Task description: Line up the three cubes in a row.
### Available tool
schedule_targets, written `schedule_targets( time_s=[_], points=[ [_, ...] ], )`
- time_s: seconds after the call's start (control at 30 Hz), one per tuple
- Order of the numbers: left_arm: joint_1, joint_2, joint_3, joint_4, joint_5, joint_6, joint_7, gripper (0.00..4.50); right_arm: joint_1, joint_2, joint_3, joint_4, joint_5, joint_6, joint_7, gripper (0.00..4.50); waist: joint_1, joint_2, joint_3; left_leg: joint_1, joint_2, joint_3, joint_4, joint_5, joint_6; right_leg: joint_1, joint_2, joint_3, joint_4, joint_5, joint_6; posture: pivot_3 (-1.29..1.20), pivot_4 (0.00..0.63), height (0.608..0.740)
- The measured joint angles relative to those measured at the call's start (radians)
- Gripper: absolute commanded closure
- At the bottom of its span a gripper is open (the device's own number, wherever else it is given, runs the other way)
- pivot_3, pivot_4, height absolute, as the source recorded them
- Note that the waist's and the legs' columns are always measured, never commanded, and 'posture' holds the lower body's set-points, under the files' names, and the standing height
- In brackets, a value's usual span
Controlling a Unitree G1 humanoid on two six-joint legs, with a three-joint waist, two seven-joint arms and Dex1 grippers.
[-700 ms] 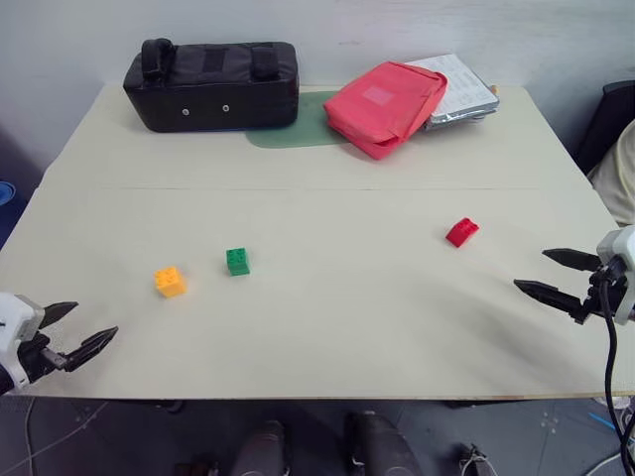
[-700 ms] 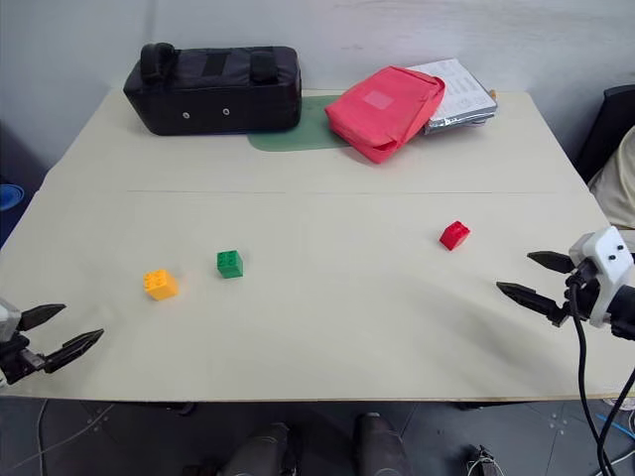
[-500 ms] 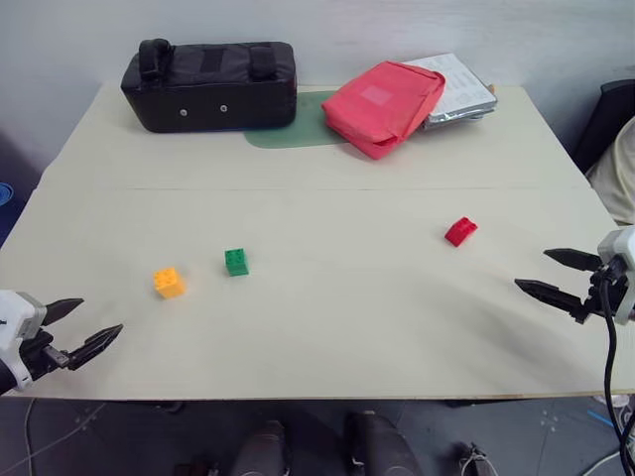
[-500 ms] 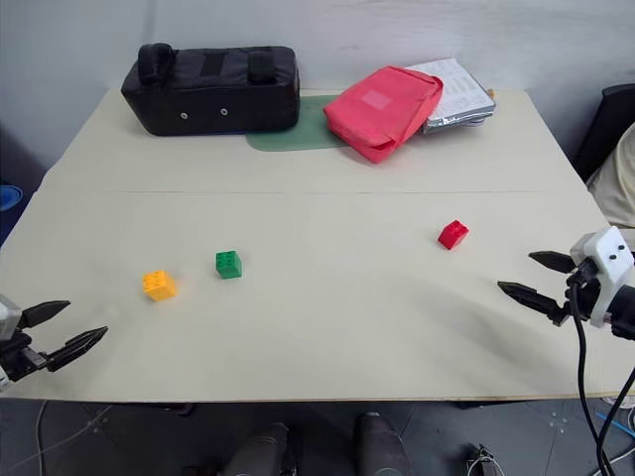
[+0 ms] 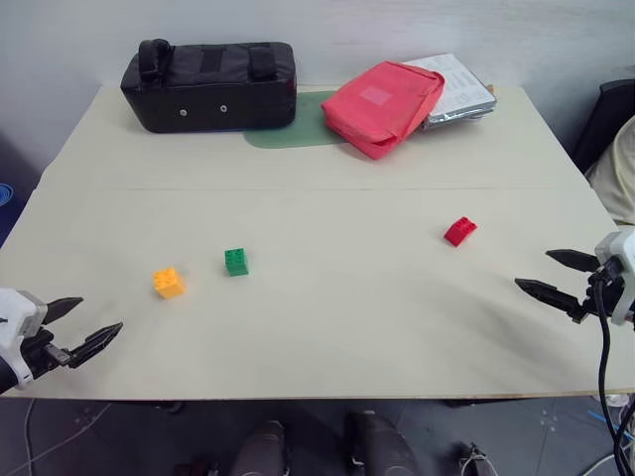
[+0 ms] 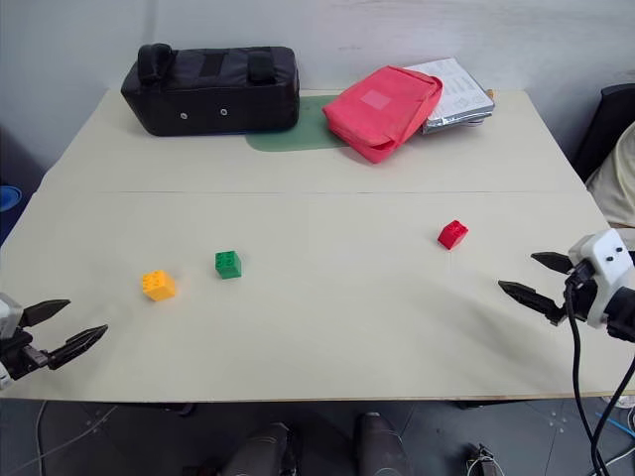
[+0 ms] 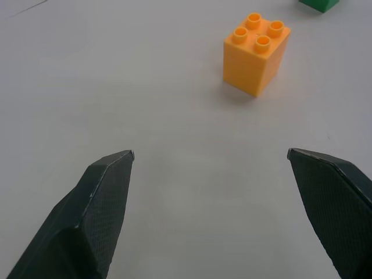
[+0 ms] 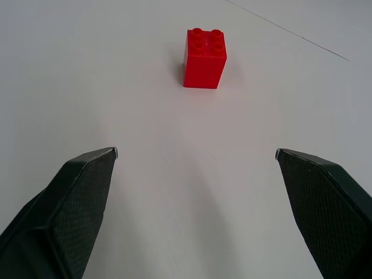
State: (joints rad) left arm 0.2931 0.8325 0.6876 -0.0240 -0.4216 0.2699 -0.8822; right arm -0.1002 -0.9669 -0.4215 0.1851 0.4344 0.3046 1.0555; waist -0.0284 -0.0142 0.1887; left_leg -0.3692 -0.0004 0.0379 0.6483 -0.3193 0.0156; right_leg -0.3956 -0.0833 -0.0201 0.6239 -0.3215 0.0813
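Three small studded cubes stand apart on the cream table (image 5: 327, 327). The orange-yellow cube (image 5: 168, 282) is at the left and the green cube (image 5: 236, 262) sits just right of it. Far to the right lies the red cube (image 5: 459, 231). My left gripper (image 5: 91, 322) hovers open at the table's front left corner, short of the orange-yellow cube (image 7: 256, 53). At the right edge my right gripper (image 5: 556, 274) is open too, pointing toward the red cube (image 8: 205, 57) with a wide gap of bare table between. Both hold nothing.
Along the far edge lie a black bag (image 5: 210, 82), a green mat (image 5: 293, 129), a red pouch (image 5: 387, 105) and a stack of papers (image 5: 458, 87). A dark chair (image 5: 610, 114) stands off the right side.
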Motion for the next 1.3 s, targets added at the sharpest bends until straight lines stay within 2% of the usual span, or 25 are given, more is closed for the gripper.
schedule_targets(
  time_s=[0.27, 0.33, 0.47, 0.53, 0.67, 0.83, 0.97, 1.1, 1.3],
  points=[
    [-0.053, 0.007, -0.034, -0.007, -0.021, 0.047, -0.017, 0.04, -0.064, 0.0, 0.044, 0.013, -0.032, -0.004, -0.009, 0.0, -0.001, 0.0, 0.0, 0.0, 0.0, 0.0, 0.001, 0.0, 0.0, 0.0, 0.0, 0.0, 0.002, 0.0, 0.0, 0.0, 0.15, 0.74],
    [-0.088, 0.031, -0.059, -0.045, -0.062, 0.1, -0.051, 0.04, -0.143, -0.001, 0.089, 0.032, -0.048, 0.007, -0.006, 0.0, -0.002, 0.0, 0.0, 0.0, 0.0, 0.0, 0.001, 0.001, -0.001, 0.0, 0.0, 0.0, 0.002, 0.0, 0.0, 0.0, 0.15, 0.74],
    [-0.193, 0.14, -0.151, -0.177, -0.165, 0.213, -0.15, 0.04, -0.37, 0.003, 0.224, 0.152, -0.104, 0.069, -0.006, 0.0, -0.004, 0.001, 0.0, -0.001, 0.0, 0.0, 0.002, 0.003, -0.004, -0.001, 0.0, 0.0, 0.003, 0.0, 0.0, 0.0, 0.15, 0.74],
    [-0.262, 0.193, -0.2, -0.249, -0.215, 0.257, -0.202, 0.04, -0.488, 0.031, 0.289, 0.222, -0.144, 0.089, -0.013, 0.0, -0.004, 0.002, 0.001, -0.001, 0.0, 0.0, -0.001, 0.004, -0.007, -0.002, 0.0, 0.0, 0.002, 0.0, -0.001, 0.0, 0.15, 0.74],
    [-0.419, 0.233, -0.303, -0.302, -0.296, 0.347, -0.244, 0.04, -0.666, 0.111, 0.387, 0.437, -0.246, 0.093, -0.064, 0.0, -0.004, 0.002, 0.001, -0.005, 0.0, 0.001, 0.0, 0.005, -0.009, -0.008, 0.002, 0.0, 0.004, -0.001, -0.002, 0.0, 0.15, 0.74],
    [-0.576, 0.238, -0.379, -0.326, -0.369, 0.423, -0.257, 0.04, -0.753, 0.174, 0.425, 0.578, -0.279, 0.089, -0.048, 0.0, -0.002, 0.002, 0.001, -0.02, 0.0, 0.002, 0.008, 0.007, -0.009, -0.021, 0.004, 0.0, 0.014, -0.001, -0.001, 0.0, 0.15, 0.74],
    [-0.633, 0.231, -0.45, -0.327, -0.364, 0.426, -0.267, 0.04, -0.789, 0.201, 0.443, 0.655, -0.314, 0.076, -0.07, 0.0, -0.003, 0.002, 0.001, -0.021, 0.0, 0.003, 0.015, 0.007, -0.008, -0.02, 0.005, 0.001, 0.018, 0.0, 0.0, 0.0, 0.15, 0.74],
    [-0.676, 0.207, -0.498, -0.324, -0.355, 0.418, -0.269, 0.0, -0.802, 0.22, 0.45, 0.701, -0.341, 0.05, -0.079, 0.85, -0.002, 0.002, 0.001, -0.018, -0.001, 0.003, 0.018, 0.008, -0.007, -0.018, 0.004, 0.002, 0.019, 0.001, 0.001, 0.0, 0.15, 0.74],
    [-0.723, 0.207, -0.514, -0.32, -0.351, 0.416, -0.279, 0.0, -0.805, 0.234, 0.45, 0.72, -0.344, 0.019, -0.068, 2.89, -0.002, 0.002, 0.001, -0.018, -0.001, 0.003, 0.017, 0.008, -0.007, -0.018, 0.004, 0.002, 0.022, 0.001, 0.001, 0.0, 0.15, 0.74]
  ],
)
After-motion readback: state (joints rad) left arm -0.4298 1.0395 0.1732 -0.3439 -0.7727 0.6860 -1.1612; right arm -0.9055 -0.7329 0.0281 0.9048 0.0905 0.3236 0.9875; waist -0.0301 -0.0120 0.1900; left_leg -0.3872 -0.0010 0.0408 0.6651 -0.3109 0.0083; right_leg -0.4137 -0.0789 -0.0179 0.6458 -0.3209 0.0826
